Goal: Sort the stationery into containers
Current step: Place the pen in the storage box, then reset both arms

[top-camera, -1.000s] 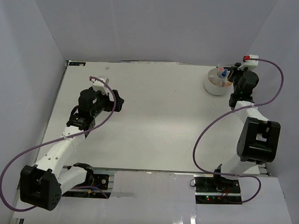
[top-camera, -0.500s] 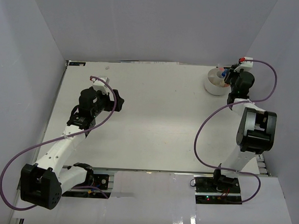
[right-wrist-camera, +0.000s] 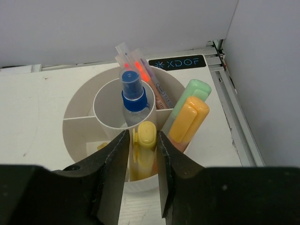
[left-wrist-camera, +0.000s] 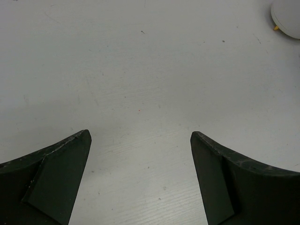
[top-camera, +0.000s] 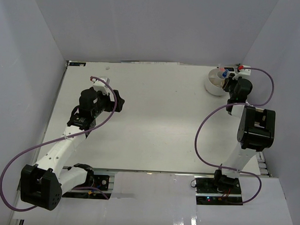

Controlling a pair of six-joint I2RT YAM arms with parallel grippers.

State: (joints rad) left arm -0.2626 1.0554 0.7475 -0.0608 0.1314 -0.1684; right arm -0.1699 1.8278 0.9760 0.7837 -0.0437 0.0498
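starting at the left, the left gripper (top-camera: 119, 99) hangs over the bare white table (top-camera: 159, 122) with its two dark fingers (left-wrist-camera: 56, 178) spread wide and nothing between them; the left wrist view shows only tabletop in the gap. it looks parked, likely because no loose stationery shows on that side. nothing lies on the middle of the table in the overhead view.

far right, in the back corner, stands the round white plastic tub with inner dividers (right-wrist-camera: 79, 105), close to the side wall and the metal rail. its centre cup holds the clear bottle with a blue cap (right-wrist-camera: 132, 101), upright. behind it, thin clear-barrelled pens with red and orange tips (right-wrist-camera: 138, 65) lean out of a rear compartment. to the right, a pale green highlighter (right-wrist-camera: 193, 93) and an orange highlighter (right-wrist-camera: 190, 119) stand side by side in one compartment, caps up.

the right gripper (right-wrist-camera: 143, 154) sits directly over the tub's near rim, fingers drawn close together on a yellow highlighter (right-wrist-camera: 145, 140), whose cap pokes up between them. it stands upright with its lower end already down inside the front compartment, probably so it drops cleanly into the slot. a small yellow piece (right-wrist-camera: 102, 146) shows in the left compartment, too hidden to name.

judging by this, sorting is nearly done; releasing the yellow highlighter seems the step in hand.
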